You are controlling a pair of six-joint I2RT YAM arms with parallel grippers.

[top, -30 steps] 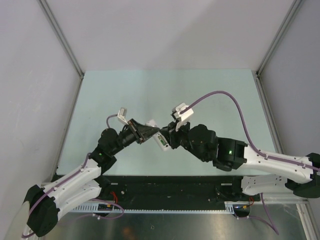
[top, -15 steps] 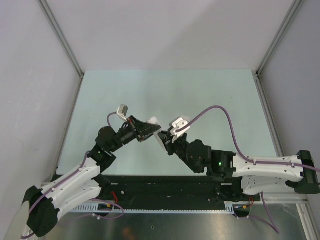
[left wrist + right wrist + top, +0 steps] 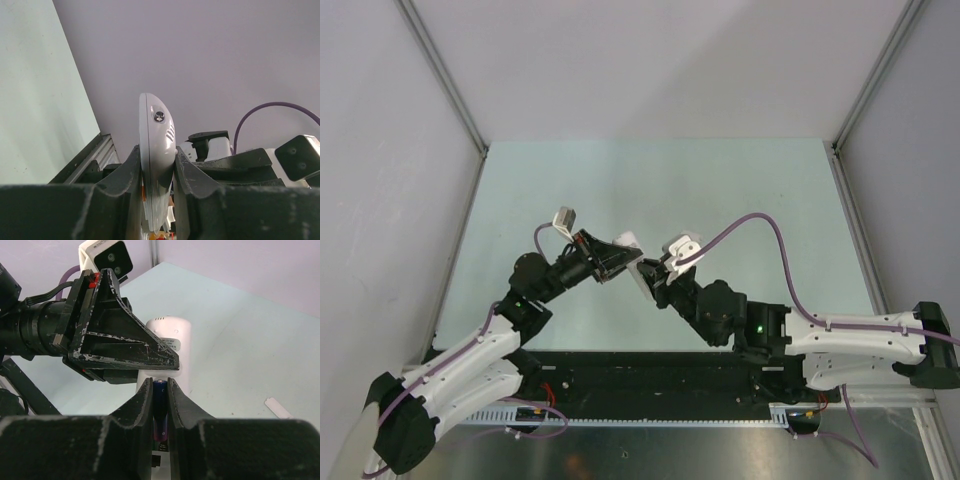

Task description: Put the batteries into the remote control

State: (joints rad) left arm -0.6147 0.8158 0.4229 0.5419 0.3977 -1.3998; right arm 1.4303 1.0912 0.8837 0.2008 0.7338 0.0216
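while remote (image 3: pixel 159 137) sits clamped, purple battery (image 3: pixel 160 405) pinched

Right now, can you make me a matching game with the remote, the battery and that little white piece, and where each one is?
Things:
1. remote control
2. purple battery
3. small white piece

Places:
A. lying on the table
B. pinched in the right gripper
C. clamped in the left gripper

Pairs: 1-C, 2-B, 3-A
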